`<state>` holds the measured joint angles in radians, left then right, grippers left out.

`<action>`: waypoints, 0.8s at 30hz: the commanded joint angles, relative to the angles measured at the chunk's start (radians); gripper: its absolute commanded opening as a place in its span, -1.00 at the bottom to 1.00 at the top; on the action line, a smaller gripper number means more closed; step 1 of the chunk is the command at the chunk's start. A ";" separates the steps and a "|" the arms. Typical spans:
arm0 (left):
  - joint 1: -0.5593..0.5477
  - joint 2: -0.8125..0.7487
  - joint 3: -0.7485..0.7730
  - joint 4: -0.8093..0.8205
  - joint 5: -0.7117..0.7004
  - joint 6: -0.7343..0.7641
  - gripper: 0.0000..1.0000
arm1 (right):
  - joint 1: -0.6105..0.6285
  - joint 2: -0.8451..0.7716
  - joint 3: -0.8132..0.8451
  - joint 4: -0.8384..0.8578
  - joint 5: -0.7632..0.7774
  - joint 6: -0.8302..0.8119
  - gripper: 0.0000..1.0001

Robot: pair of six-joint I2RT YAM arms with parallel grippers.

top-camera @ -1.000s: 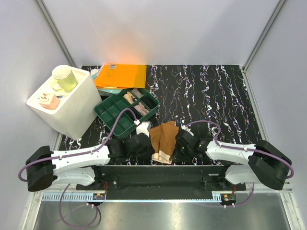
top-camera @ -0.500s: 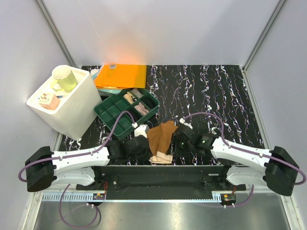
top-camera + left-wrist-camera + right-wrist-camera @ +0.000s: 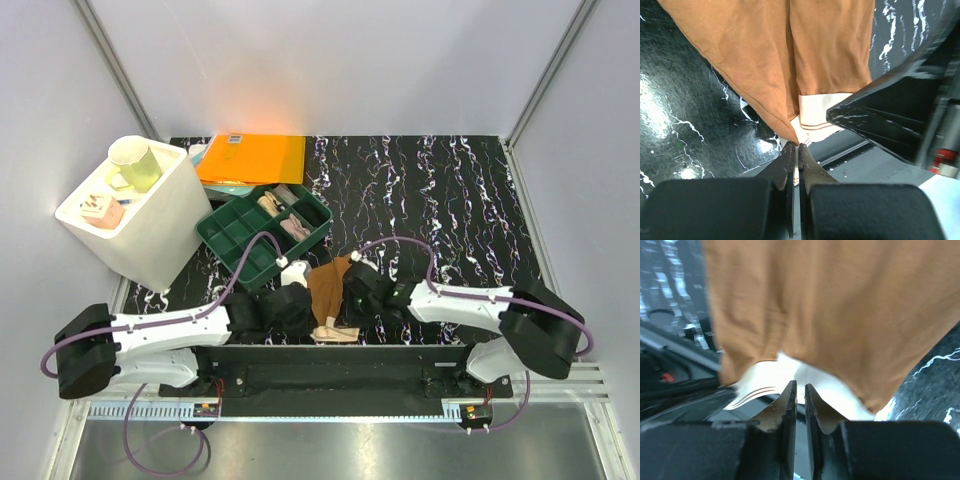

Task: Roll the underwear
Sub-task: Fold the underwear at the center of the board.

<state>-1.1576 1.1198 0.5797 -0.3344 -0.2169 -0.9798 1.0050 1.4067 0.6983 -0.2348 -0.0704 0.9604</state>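
The brown underwear [image 3: 326,288] lies bunched at the near edge of the black marbled table [image 3: 450,210], its pale waistband [image 3: 338,333] toward the arms. My left gripper [image 3: 312,316] is shut on a corner of the brown fabric [image 3: 765,65] beside the waistband [image 3: 816,114]; the pinch [image 3: 794,145] shows in the left wrist view. My right gripper [image 3: 347,311] presses in from the right, its jaws nearly together at the waistband's [image 3: 790,375] edge [image 3: 800,386], with the brown cloth [image 3: 840,305] hanging above. The two grippers stand close together.
A green compartment tray [image 3: 240,250] with small items sits behind the left gripper. A white bin [image 3: 160,235] holding a mug [image 3: 133,162] stands at the far left, with an orange folder [image 3: 252,158] behind. The black base rail [image 3: 330,362] runs just below the waistband.
My right arm swung left toward the left gripper, its jaws still nearly shut at the waistband. The brown underwear went from spread to narrower and bunched. The left gripper held its grip.
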 commanded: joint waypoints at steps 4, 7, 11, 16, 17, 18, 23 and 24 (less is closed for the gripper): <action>-0.016 0.093 0.129 0.124 -0.003 0.087 -1.00 | 0.010 0.055 -0.074 0.065 -0.002 0.050 -0.65; -0.034 0.161 0.178 0.193 0.014 0.128 -1.00 | 0.010 0.067 -0.100 0.066 0.007 0.063 -0.66; -0.065 0.244 0.198 0.308 0.063 0.158 -1.00 | 0.012 0.072 -0.125 0.075 0.024 0.080 -0.67; -0.076 0.342 0.155 0.411 0.073 0.135 -1.00 | 0.012 0.077 -0.145 0.098 0.021 0.080 -0.66; -0.076 0.351 0.129 0.419 0.057 0.122 -1.00 | 0.011 0.074 -0.148 0.098 0.018 0.072 -0.64; -0.076 0.365 0.118 0.431 0.054 0.118 -1.00 | 0.012 0.066 -0.146 0.100 0.017 0.064 -0.54; -0.076 0.380 0.053 0.451 0.045 0.081 -1.00 | 0.012 -0.046 -0.132 0.074 -0.003 0.015 -0.28; -0.076 0.386 0.048 0.465 0.047 0.079 -1.00 | 0.014 -0.064 -0.129 0.065 -0.005 0.009 -0.24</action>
<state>-1.2053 1.4292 0.6788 -0.0692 -0.2344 -0.8394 0.9920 1.3834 0.5770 -0.1493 -0.0601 1.0458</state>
